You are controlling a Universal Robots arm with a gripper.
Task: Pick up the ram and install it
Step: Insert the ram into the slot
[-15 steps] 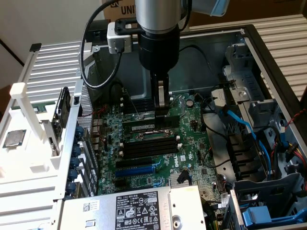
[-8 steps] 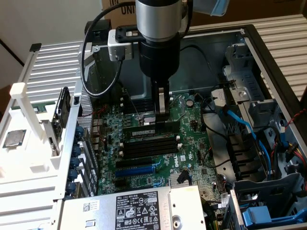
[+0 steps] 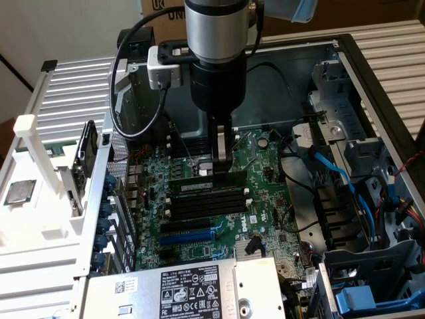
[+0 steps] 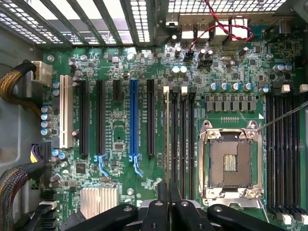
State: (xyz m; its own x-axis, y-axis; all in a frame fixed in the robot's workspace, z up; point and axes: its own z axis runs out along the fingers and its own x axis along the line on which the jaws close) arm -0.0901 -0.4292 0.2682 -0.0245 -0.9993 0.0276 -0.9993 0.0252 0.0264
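Over the black memory slots [image 3: 206, 203], the hand [image 3: 222, 161], nearly closed, pinches the ram [image 3: 196, 178] on edge along one slot, so seating looks the step in hand, calling for straight, even downward pressure until it sits fully home.

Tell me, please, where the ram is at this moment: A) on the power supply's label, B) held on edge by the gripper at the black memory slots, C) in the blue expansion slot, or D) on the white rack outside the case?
B: the gripper is closed on the top edge of the ram, which runs along the black memory slots.
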